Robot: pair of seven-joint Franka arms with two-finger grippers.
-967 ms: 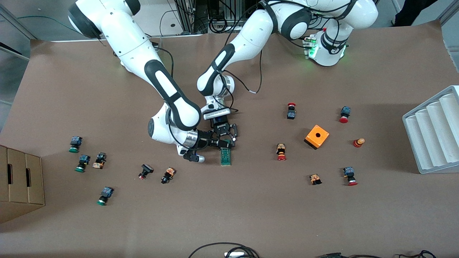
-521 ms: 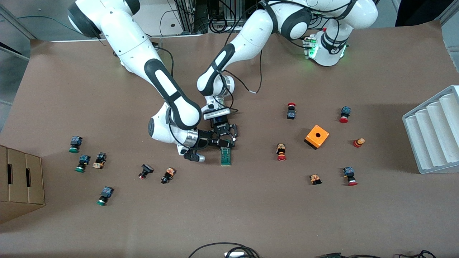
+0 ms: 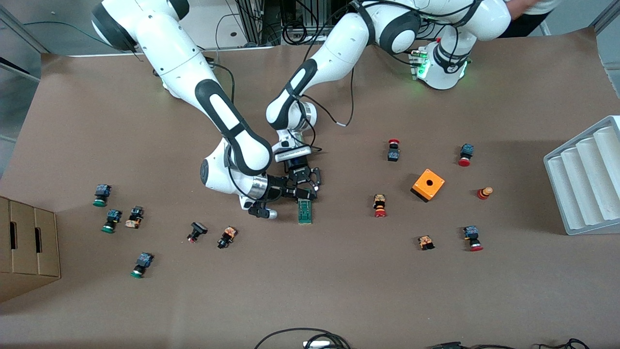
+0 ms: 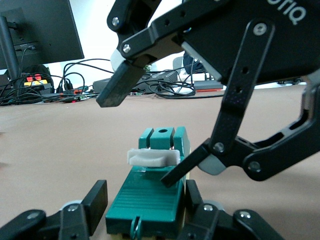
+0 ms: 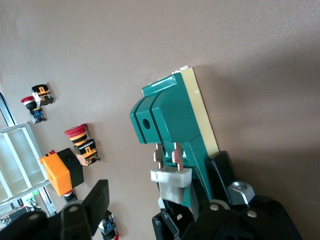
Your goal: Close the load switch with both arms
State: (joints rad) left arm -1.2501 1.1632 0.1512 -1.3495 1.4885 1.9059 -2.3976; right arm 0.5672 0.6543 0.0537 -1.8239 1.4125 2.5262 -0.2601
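Note:
The load switch [image 3: 304, 212] is a narrow green block lying flat mid-table. In the left wrist view the load switch [image 4: 150, 195] carries a white lever [image 4: 150, 157] that stands up across its top. My left gripper [image 3: 306, 198] [image 4: 145, 200] is part open around the block's end that points toward the robots' bases, one finger on each side. My right gripper [image 3: 296, 195] [image 4: 146, 134] comes in from the right arm's end and is open. One of its fingertips [image 4: 175, 174] is close to the lever, the other hangs in the air. In the right wrist view the lever [image 5: 170, 182] sits between the fingers of my right gripper [image 5: 157, 182].
An orange box with a hole [image 3: 428, 184] and several push buttons, one [image 3: 379, 205] closest, lie toward the left arm's end. More buttons [image 3: 227, 236] lie toward the right arm's end. A white ribbed tray [image 3: 586, 179] and a cardboard box [image 3: 29, 247] stand at the table's two ends.

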